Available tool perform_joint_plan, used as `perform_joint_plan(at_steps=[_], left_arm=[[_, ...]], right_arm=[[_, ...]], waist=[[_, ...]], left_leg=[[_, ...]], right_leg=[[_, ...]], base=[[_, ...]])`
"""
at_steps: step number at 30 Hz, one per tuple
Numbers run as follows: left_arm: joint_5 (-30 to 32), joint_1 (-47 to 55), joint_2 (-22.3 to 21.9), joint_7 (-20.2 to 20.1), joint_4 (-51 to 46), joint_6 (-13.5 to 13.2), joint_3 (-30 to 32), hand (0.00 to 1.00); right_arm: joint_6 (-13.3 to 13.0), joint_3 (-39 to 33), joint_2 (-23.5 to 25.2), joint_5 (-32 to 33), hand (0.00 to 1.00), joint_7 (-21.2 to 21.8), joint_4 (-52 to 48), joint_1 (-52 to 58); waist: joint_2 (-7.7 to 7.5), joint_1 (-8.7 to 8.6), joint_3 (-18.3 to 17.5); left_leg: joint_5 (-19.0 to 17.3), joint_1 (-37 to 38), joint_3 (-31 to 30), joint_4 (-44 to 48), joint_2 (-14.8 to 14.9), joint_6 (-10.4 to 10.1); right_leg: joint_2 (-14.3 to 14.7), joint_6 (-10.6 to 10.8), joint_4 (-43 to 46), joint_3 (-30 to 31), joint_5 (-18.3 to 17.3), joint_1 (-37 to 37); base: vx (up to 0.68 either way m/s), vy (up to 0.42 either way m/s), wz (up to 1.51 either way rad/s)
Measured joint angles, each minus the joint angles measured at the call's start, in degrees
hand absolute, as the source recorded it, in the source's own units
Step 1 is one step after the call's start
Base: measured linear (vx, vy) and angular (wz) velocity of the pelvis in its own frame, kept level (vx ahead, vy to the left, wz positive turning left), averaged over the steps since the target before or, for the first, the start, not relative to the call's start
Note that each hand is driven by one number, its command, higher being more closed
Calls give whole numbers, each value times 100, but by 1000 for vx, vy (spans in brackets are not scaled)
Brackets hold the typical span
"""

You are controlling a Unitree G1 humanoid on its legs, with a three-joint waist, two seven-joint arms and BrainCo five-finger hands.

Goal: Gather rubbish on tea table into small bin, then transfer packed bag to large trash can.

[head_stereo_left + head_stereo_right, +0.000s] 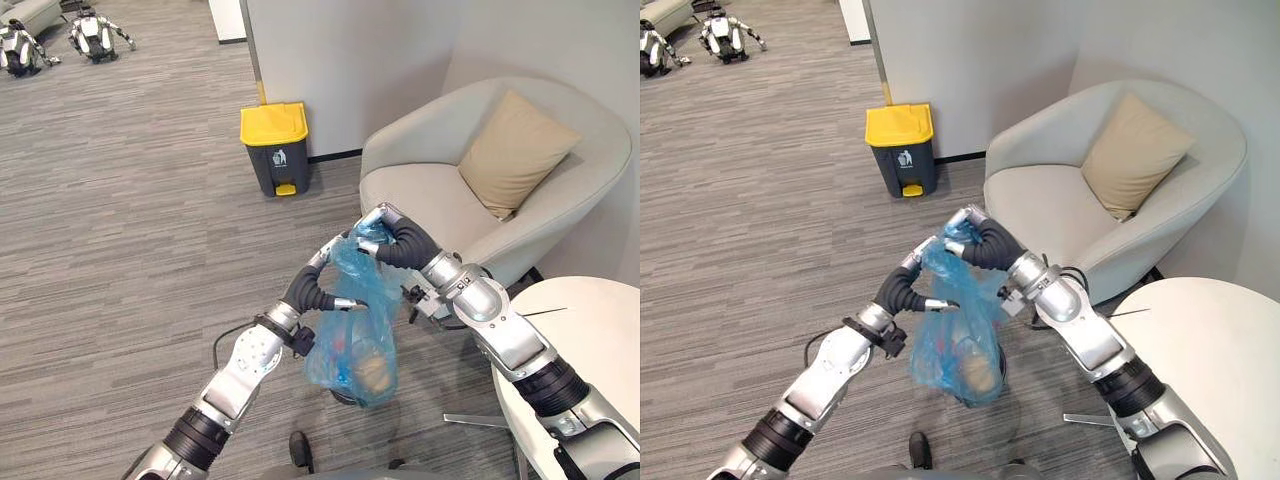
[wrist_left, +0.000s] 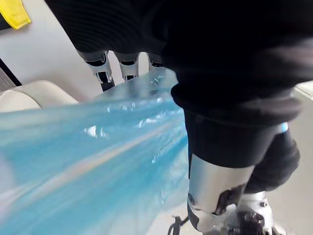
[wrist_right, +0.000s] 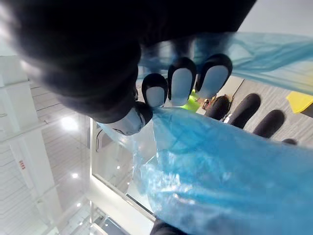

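A translucent blue rubbish bag (image 1: 355, 350) with rubbish inside hangs in the air in front of me, above a small dark bin (image 1: 345, 397) that is mostly hidden under it. My right hand (image 1: 385, 232) is curled on the bag's top, and blue film (image 3: 220, 186) is bunched under its fingers (image 3: 181, 81). My left hand (image 1: 315, 285) is open on the bag's left edge, with stretched film (image 2: 98, 147) running past its fingers (image 2: 105, 71). The large grey trash can (image 1: 275, 148) with a yellow lid stands by the wall ahead.
A light armchair (image 1: 420, 190) with a tan cushion (image 1: 515, 150) stands to the right of the trash can. A round white table (image 1: 590, 340) is at my lower right. Two small robots (image 1: 60, 40) lie on the carpet far left.
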Motion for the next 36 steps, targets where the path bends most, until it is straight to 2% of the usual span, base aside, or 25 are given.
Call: perform_joint_plan(at_steps=[7, 12, 18, 23, 31, 32, 36], left_arm=[[735, 0, -371, 71, 373, 14, 2, 0], [1066, 62, -564, 275, 596, 56, 95, 0], [1240, 473, -652, 398, 1036, 69, 353, 0], [1307, 773, -699, 437, 1274, 88, 362, 0], [1303, 972, -773, 499, 1493, 121, 556, 0], [1299, 972, -776, 493, 1534, 120, 546, 100], [1288, 978, -791, 384, 1650, 119, 378, 100]], right_arm=[[0, 117, 465, 48, 100, 0, -18, -285], [4, 146, 694, 73, 100, 3, -190, -284], [-3, 179, 900, 104, 100, 4, -446, -285], [-3, 325, 957, 77, 100, 2, -442, -285], [-2, 436, 1263, 34, 100, -13, -170, -344], [-2, 474, 1291, 36, 100, -14, -165, -350], [31, 781, 1441, 51, 100, -12, -159, -360]], waist=[[-29, 28, -48], [-51, 143, -115], [-103, 165, -147], [-106, 297, -149], [-120, 307, -157], [-122, 307, -159], [-163, 309, -185]], left_leg=[[34, -3, 5, -2, 63, -27], [41, -11, -1, -3, 75, -36], [40, -18, -6, -4, 76, -37], [41, -20, -23, -6, 75, -37], [70, -38, -97, -8, 73, -29], [71, -38, -101, -8, 73, -30], [71, -38, -108, -8, 74, -30]], right_leg=[[66, -38, -90, 62, 91, 4], [77, -48, -93, 70, 87, 1], [79, -29, -99, 67, 98, 1], [78, -28, -90, 50, 96, 3], [79, -28, -68, -17, 96, 14], [79, -29, -66, -19, 95, 14], [80, -29, -61, -20, 95, 13]], base=[[-12, 4, -3], [0, 0, 0], [17, 0, 0], [3, 1, 1], [6, 3, 4], [0, 0, 0], [0, 0, 0]])
